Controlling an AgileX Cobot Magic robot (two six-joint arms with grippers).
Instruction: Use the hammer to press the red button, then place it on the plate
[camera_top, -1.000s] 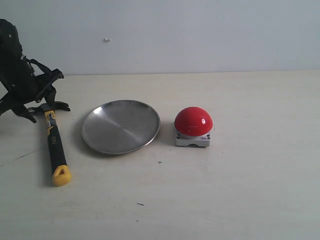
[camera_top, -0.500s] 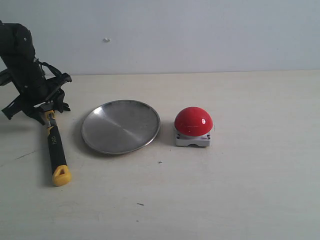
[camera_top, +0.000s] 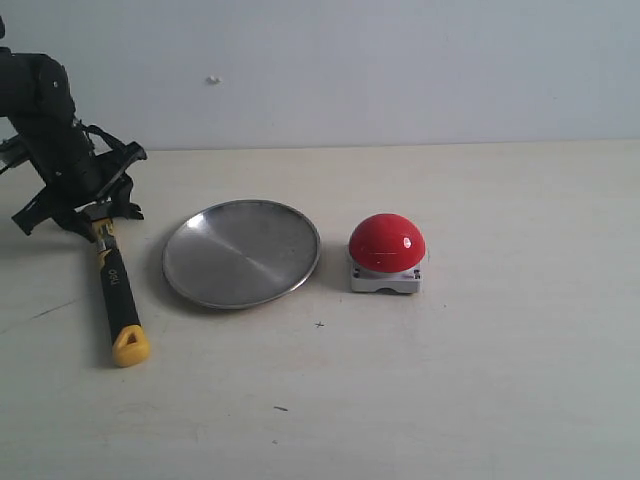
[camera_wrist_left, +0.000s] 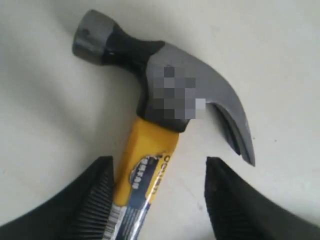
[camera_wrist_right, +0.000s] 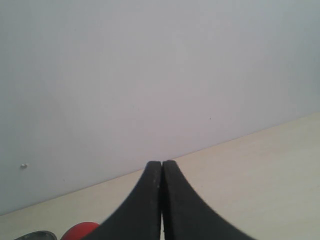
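Note:
The hammer (camera_top: 115, 290) lies flat on the table left of the plate (camera_top: 242, 253), its yellow butt end toward the front. My left gripper (camera_top: 95, 214) is down over the head end. In the left wrist view the dark head and yellow handle (camera_wrist_left: 145, 160) lie between the open fingers of the left gripper (camera_wrist_left: 159, 164); one finger (camera_wrist_left: 97, 195) touches the handle, the other stands apart. The red button (camera_top: 387, 243) sits on its grey base right of the plate. My right gripper (camera_wrist_right: 161, 163) is shut on nothing, away from the objects.
A pale wall runs along the back of the light table (camera_top: 480, 380). In the right wrist view, the red button (camera_wrist_right: 80, 231) and the plate's edge (camera_wrist_right: 37, 235) show in a corner of the picture.
My left arm has moved in and lowered over the hammer's head end. The hammer's butt end has shifted slightly to the right.

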